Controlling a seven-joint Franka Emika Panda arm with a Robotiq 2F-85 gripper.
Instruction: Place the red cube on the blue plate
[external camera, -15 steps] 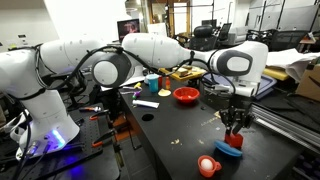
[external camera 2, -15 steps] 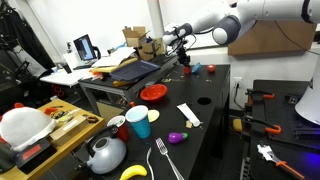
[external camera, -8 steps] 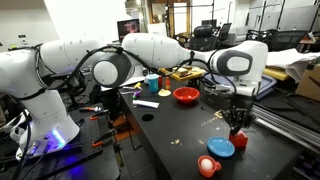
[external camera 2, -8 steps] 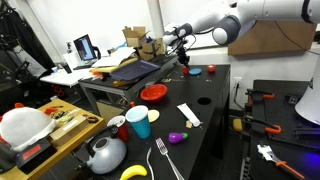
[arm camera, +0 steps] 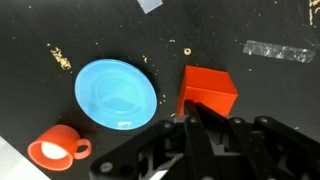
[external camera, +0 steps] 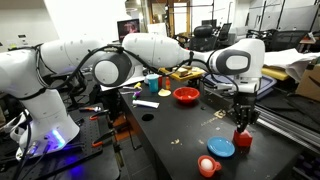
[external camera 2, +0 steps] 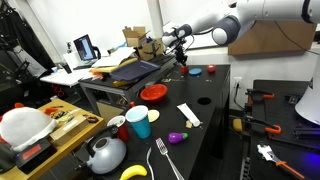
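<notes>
The red cube (arm camera: 208, 92) sits on the black table just right of the blue plate (arm camera: 116, 93), not on it. In an exterior view the cube (external camera: 243, 139) lies right of the plate (external camera: 221, 148), directly under my gripper (external camera: 242, 125). In the wrist view my gripper (arm camera: 192, 118) comes in from the bottom with its fingers drawn together, tips at the cube's near left edge. It is not around the cube, and I cannot tell whether it touches it. In an exterior view the gripper (external camera 2: 183, 62) is far off at the table's back.
A small red-orange cup with a white centre (external camera: 208, 166) stands near the plate, also in the wrist view (arm camera: 58, 148). A red bowl (external camera: 186, 95) sits further back. A tape strip (arm camera: 275, 50) lies beyond the cube. A blue cup (external camera 2: 138, 120) and a kettle (external camera 2: 105, 153) stand at the other end.
My gripper and the red cube have shifted right, away from above the blue plate. The plate now shows whole beside the cube.
</notes>
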